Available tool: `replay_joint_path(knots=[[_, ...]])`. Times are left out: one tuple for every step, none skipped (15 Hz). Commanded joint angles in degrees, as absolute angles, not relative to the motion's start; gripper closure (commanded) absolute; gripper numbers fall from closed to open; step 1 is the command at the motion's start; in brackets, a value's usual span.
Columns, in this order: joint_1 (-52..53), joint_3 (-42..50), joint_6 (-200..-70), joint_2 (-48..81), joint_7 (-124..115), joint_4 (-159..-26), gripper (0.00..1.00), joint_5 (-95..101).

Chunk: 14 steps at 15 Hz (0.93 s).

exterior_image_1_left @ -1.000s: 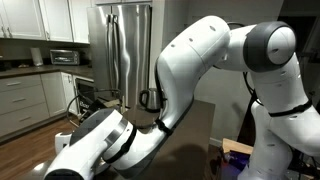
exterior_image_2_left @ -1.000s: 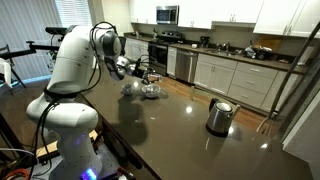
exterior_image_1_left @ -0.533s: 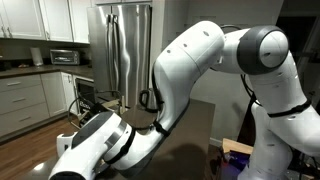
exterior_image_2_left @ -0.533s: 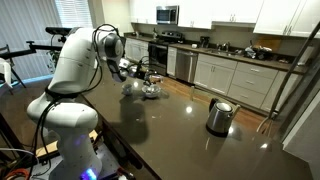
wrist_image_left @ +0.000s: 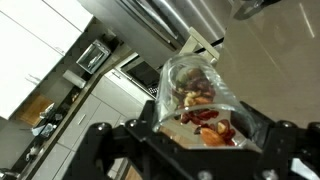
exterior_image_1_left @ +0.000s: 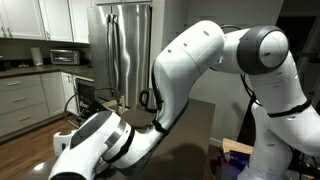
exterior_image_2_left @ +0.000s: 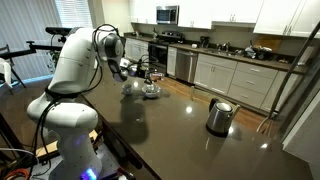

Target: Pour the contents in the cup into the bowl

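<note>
The cup (wrist_image_left: 198, 85) with its reddish-brown contents (wrist_image_left: 205, 118) sits right between my gripper (wrist_image_left: 200, 135) fingers, clamped on both sides. In an exterior view it's up over the dark counter (exterior_image_2_left: 170, 130), near the bowl (exterior_image_2_left: 150, 88), with the kettle (exterior_image_2_left: 219, 115) well apart.

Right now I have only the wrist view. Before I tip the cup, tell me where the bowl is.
Observer: In an exterior view, the bowl sits on the dark table, just below the cup that your fingers grip.
Operator: Name anything else standing on that table.
Observer: A steel kettle stands on its own farther along the table, well apart from the bowl.
</note>
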State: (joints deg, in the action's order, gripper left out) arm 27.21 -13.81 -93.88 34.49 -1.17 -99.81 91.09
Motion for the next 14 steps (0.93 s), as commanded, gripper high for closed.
replay_joint_path(knots=[[27.16,-14.21,-92.44,33.53,-1.98,-100.15,0.45,93.30],[27.23,-14.21,-92.16,33.36,-2.05,-100.28,0.45,93.59],[27.25,-14.27,-91.92,33.11,-2.11,-100.48,0.45,93.86],[27.26,-14.37,-91.64,32.73,-2.29,-100.82,0.45,94.05],[27.29,-14.45,-91.32,32.40,-2.46,-101.07,0.45,94.20],[27.31,-14.57,-91.00,32.10,-2.63,-101.26,0.45,94.34],[27.34,-14.70,-90.67,31.74,-2.78,-101.49,0.45,94.47],[27.36,-14.79,-90.35,31.43,-2.91,-101.66,0.45,94.51],[27.41,-14.89,-90.08,31.07,-3.00,-101.80,0.45,94.55],[27.48,-14.95,-89.74,30.77,-3.07,-101.87,0.45,94.64],[27.55,-15.03,-89.45,30.34,-3.09,-102.03,0.45,94.75],[27.61,-15.11,-89.07,30.01,-3.06,-102.07,0.45,94.87],[27.71,-15.20,-88.62,29.66,-3.05,-102.17,0.45,95.05],[27.78,-15.28,-88.33,29.37,-3.09,-102.21,0.45,95.24]])
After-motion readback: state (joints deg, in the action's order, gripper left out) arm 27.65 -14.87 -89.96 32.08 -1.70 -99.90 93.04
